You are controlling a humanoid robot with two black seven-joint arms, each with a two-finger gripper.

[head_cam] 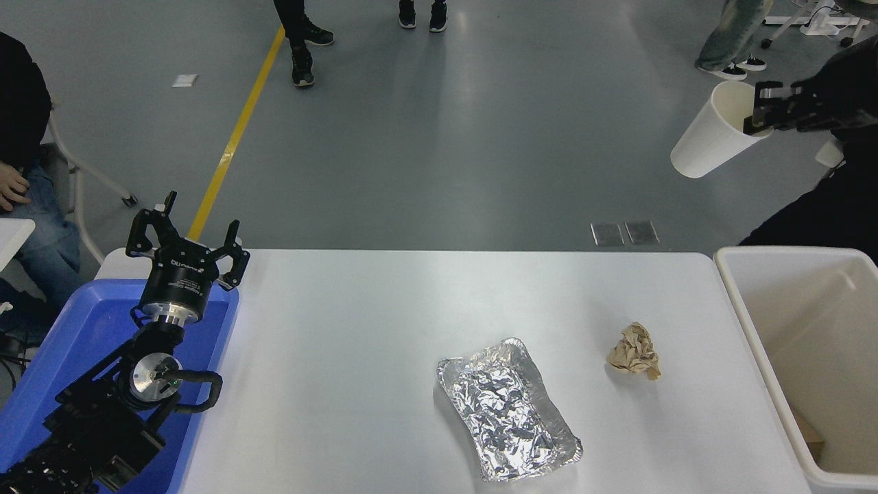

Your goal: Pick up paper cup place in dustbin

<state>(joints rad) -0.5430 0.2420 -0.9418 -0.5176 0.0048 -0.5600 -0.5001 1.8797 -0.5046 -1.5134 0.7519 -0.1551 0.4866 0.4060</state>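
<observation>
Grey workshop floor with a yellow line stretches behind a white table (384,309), and several people's legs and shoes show at the far edge. At the lower left the left gripper (188,243) is parked above a blue plastic tub (82,329), its fingers spread apart and holding nothing. Toward the middle of the table lie a crinkled foil tray (507,408) and, to its right, a crumpled tan paper ball (634,351). At the upper right the right gripper (761,113) is pinched on the rim of the paper cup (713,134), which hangs tilted high in the air, base down and to the left. Lifting looks done; the cup is not yet in the dustbin (737,302), which sits at the table's right end, lower in the view than the cup.
</observation>
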